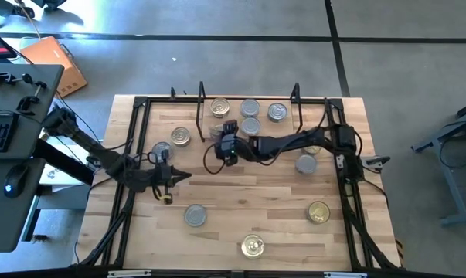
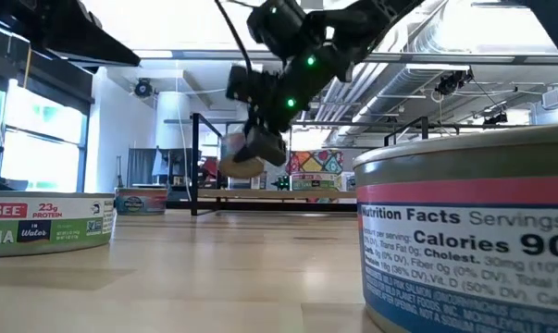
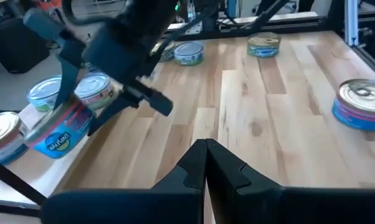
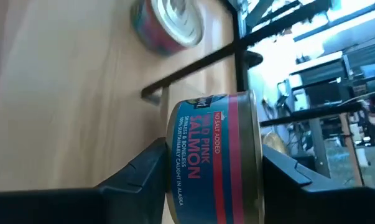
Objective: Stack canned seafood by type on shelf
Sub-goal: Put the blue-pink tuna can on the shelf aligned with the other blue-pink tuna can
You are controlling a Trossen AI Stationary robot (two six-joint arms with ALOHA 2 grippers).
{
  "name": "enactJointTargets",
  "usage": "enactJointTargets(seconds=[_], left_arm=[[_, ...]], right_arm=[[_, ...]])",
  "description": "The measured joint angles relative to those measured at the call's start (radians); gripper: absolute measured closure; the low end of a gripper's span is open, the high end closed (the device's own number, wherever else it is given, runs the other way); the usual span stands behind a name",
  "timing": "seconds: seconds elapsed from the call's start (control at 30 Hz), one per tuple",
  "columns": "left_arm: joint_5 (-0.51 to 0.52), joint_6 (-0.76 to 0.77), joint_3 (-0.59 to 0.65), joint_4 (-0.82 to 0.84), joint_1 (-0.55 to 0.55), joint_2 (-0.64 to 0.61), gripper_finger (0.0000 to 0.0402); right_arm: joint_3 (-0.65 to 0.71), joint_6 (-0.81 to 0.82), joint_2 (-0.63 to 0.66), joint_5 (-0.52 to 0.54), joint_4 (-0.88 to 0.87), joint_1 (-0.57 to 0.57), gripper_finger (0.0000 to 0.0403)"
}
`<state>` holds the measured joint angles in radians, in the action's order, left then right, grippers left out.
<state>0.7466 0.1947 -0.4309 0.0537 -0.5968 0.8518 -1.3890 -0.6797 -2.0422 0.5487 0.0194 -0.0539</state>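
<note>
My right gripper (image 1: 226,144) reaches from the table's right side to just in front of the shelf (image 1: 267,128). It is shut on a blue and red pink-salmon can (image 4: 212,143), which is lifted above the table (image 2: 246,153). The shelf is a light board between black wire uprights (image 1: 202,94) at the far edge. Several cans (image 1: 250,108) stand on it, silver and gold lids up. My left gripper (image 1: 185,177) is shut and holds nothing, over the left middle of the table, and its own view shows its fingers (image 3: 206,155) closed. My right gripper pinches the salmon can between its two fingers (image 4: 143,171), one on each flat end, with the label wall facing the wrist camera. The rim of one end (image 4: 257,155) sits against the other finger. The can is lifted clear of the table, tilted off level (image 3: 60,127).
Loose cans stand on the table: two left of the shelf (image 1: 181,137), two at the right arm (image 1: 306,163), and three nearer the front (image 1: 195,215), (image 1: 253,246), (image 1: 318,211). A black tube frame (image 1: 140,116) rims the table. Bare wood lies mid-table.
</note>
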Motion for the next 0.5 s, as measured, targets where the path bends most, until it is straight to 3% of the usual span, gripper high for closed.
enactJointTargets(seconds=[0.37, 0.5], left_arm=[[0.024, 0.013, 0.000, 0.026, 0.000, 0.003, 0.0401], [0.025, 0.022, 0.000, 0.032, 0.000, 0.003, 0.0401]], right_arm=[[0.001, 0.002, -0.028, -0.042, 0.007, -0.055, 0.0232], [0.001, 0.014, -0.028, -0.046, 0.009, -0.070, 0.0184]])
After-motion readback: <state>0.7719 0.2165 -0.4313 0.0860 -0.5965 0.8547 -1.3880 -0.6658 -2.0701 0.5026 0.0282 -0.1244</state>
